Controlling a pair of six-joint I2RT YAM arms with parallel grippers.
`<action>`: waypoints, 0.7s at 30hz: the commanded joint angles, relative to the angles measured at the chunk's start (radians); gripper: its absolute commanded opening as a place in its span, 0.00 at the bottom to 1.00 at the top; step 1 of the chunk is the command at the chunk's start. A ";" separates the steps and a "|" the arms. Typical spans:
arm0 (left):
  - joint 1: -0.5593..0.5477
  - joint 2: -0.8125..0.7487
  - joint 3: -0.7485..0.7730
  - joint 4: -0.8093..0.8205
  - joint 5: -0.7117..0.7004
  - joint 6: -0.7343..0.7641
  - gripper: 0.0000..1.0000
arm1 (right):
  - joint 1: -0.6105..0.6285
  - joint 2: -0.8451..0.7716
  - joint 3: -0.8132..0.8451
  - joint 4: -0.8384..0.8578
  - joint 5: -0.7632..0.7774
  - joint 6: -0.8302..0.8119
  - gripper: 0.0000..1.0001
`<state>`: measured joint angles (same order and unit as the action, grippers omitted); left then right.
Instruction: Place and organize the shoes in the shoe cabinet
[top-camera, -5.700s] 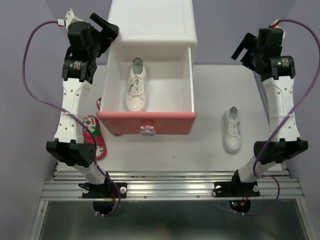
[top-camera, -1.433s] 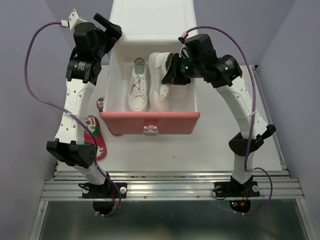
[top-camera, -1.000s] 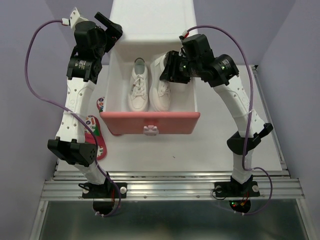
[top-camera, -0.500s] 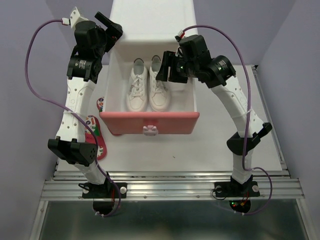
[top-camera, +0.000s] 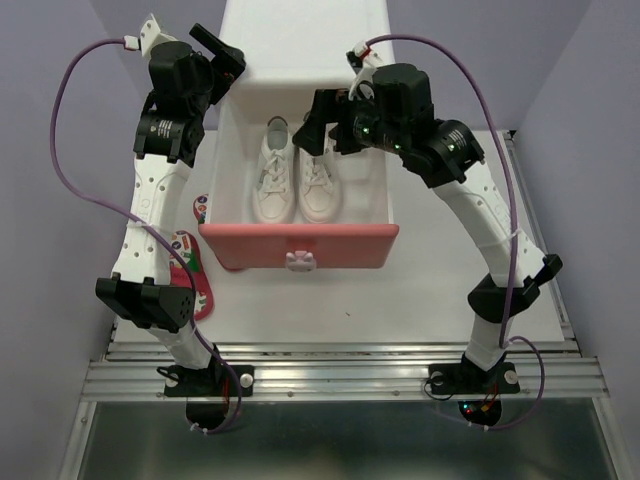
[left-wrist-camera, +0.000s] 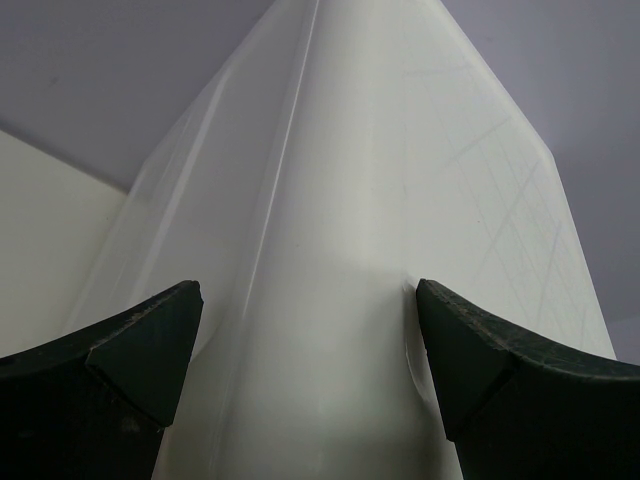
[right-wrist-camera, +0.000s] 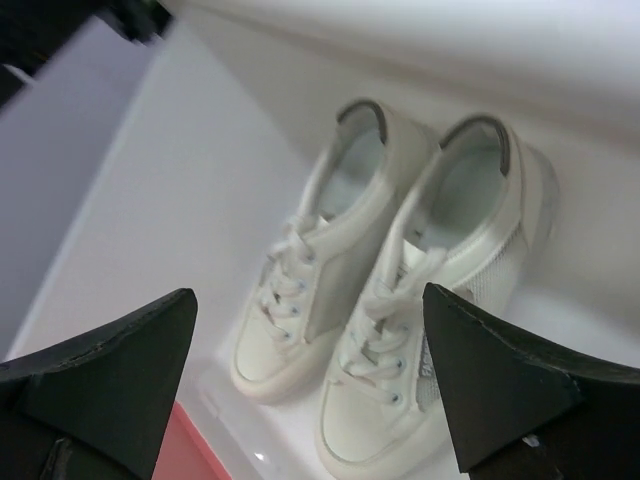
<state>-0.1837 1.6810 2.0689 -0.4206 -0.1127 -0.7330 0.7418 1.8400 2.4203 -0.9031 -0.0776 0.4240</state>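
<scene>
Since a second ago, the right gripper (top-camera: 322, 118) has let go of the second white sneaker (top-camera: 320, 186) and lifted clear of it. Its jaws now stand wide apart and hold nothing. In the right wrist view the two dark fingers (right-wrist-camera: 110, 380) frame the pair from above, without touching either shoe.

The released sneaker lies flat in the open drawer (top-camera: 300, 246), just beside the first sneaker (top-camera: 272, 180). Both toes point toward the pink drawer front and both heels sit close to the cabinet (top-camera: 305, 40). In the right wrist view the second sneaker (right-wrist-camera: 420, 350) sits near the drawer's middle.

The left gripper (top-camera: 214, 52) hangs at the cabinet's front left corner. Its jaws are spread wide with nothing between them; the left wrist view shows only the cabinet's white side beyond the left gripper (left-wrist-camera: 308, 290).

On the table (top-camera: 430, 290), left of the drawer, lies a red sandal (top-camera: 190, 272), partly hidden by the left arm. A second sandal (top-camera: 201, 208) peeks out just behind it.
</scene>
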 joint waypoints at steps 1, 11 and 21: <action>-0.011 0.098 -0.069 -0.382 0.013 0.112 0.97 | 0.008 -0.087 0.017 0.294 -0.105 -0.045 1.00; -0.011 0.092 0.017 -0.389 -0.001 0.090 0.97 | -0.001 -0.036 0.103 0.533 0.073 -0.192 1.00; -0.010 0.057 0.122 -0.429 -0.018 0.124 0.98 | -0.153 0.079 0.109 0.642 0.154 -0.120 1.00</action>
<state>-0.1841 1.7142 2.2120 -0.5560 -0.1204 -0.7170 0.6373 1.8797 2.5359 -0.3405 0.0177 0.3031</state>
